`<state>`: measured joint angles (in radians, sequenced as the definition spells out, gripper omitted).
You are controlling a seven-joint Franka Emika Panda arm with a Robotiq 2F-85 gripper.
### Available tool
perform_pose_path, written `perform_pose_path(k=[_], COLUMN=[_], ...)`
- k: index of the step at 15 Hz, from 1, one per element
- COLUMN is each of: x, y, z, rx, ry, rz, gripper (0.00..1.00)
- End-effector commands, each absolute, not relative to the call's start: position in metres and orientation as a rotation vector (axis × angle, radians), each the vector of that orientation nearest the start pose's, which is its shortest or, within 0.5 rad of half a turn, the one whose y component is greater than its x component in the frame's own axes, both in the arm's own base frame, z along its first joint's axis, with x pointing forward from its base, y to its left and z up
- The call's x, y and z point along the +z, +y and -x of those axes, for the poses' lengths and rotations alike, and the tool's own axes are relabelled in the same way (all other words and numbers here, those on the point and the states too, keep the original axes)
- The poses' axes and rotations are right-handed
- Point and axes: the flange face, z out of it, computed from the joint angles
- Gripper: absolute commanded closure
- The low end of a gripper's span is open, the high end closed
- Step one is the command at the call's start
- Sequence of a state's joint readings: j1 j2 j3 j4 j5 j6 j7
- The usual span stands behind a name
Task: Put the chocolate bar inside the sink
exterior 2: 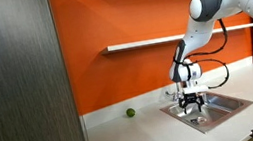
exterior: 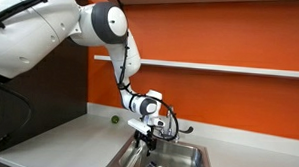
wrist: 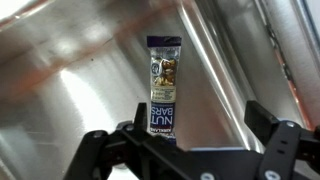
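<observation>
The chocolate bar (wrist: 164, 80) is a dark blue wrapper marked "NUT BARS". In the wrist view it lies against the shiny steel of the sink (wrist: 70, 90), close to the left finger of my gripper (wrist: 200, 135). The fingers stand wide apart, much wider than the bar, so the gripper is open and does not clamp it. In both exterior views the gripper (exterior: 141, 142) (exterior 2: 191, 104) points down into the sink (exterior: 194, 160) (exterior 2: 231, 106). The bar cannot be made out in either exterior view.
A small green ball (exterior: 114, 118) (exterior 2: 130, 111) lies on the white counter beside the sink. The chrome faucet (exterior: 174, 127) stands at the sink's rim next to the gripper. An orange wall with a shelf (exterior 2: 163, 41) is behind. A dark cabinet (exterior 2: 18, 87) is nearby.
</observation>
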<state>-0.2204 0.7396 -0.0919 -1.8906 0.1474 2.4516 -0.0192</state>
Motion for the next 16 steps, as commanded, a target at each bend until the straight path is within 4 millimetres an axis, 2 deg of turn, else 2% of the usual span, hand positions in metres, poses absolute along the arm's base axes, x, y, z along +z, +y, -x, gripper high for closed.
perform_pose_path(k=[1,10,16], x=[0.122,0.151,0.167], y=[-0.17,-0.119,-0.085], z=[-0.555,-0.51,-0.477], rx=[0.24,0.22,0.189], ry=[0.587,0.423,0.375], rz=[3.054,3.129,3.143], gripper=[0.0,0.0,0.0])
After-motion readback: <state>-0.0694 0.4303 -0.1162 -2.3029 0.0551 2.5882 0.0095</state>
